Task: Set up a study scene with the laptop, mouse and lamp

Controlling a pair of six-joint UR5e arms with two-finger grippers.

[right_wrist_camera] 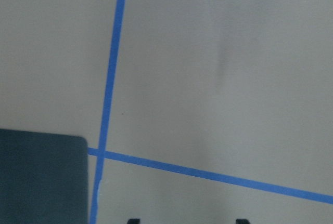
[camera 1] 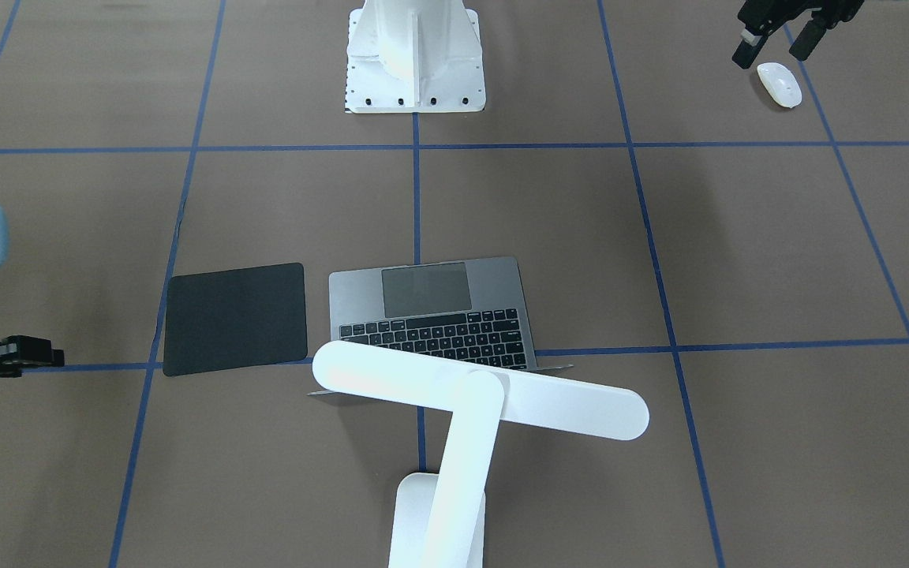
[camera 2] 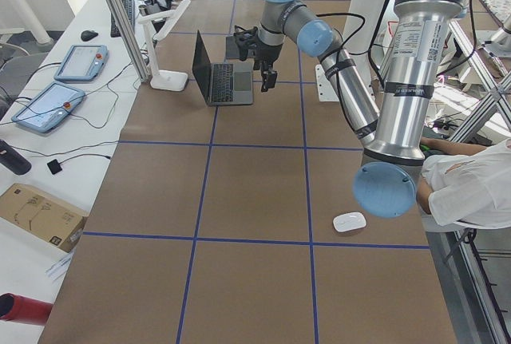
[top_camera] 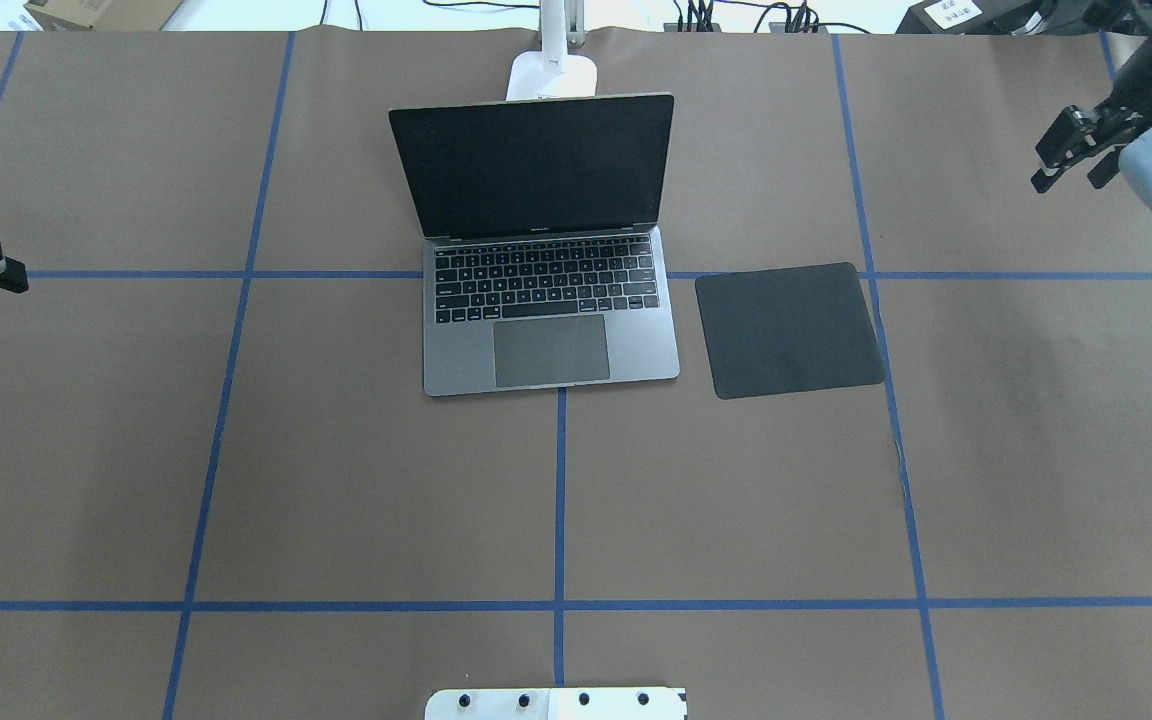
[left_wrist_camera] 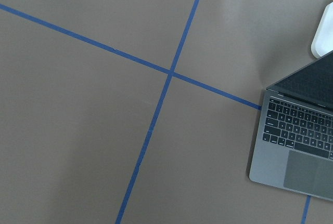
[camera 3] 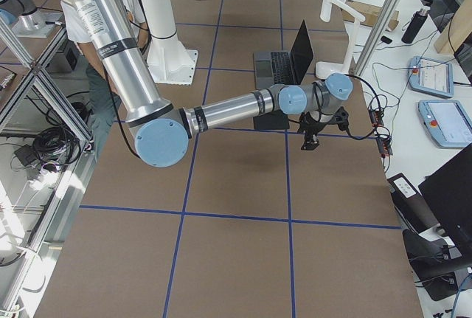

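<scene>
Brown paper table (top_camera: 336, 480), taped in a blue grid, matte and flat. White desk lamp (camera 1: 581, 410) with flat round-ended bar head stands behind the slim space-grey metal laptop (top_camera: 551, 340), open at centre; in my front view the bar hides the hinge. Thin black square mat (top_camera: 788, 330) lies just beside the laptop. I find the left gripper (camera 1: 772, 55) and right gripper (top_camera: 1068, 180) spread and empty. Small glossy white oval mouse (camera 1: 779, 84) sits at the robot's left, well apart from the mat.
</scene>
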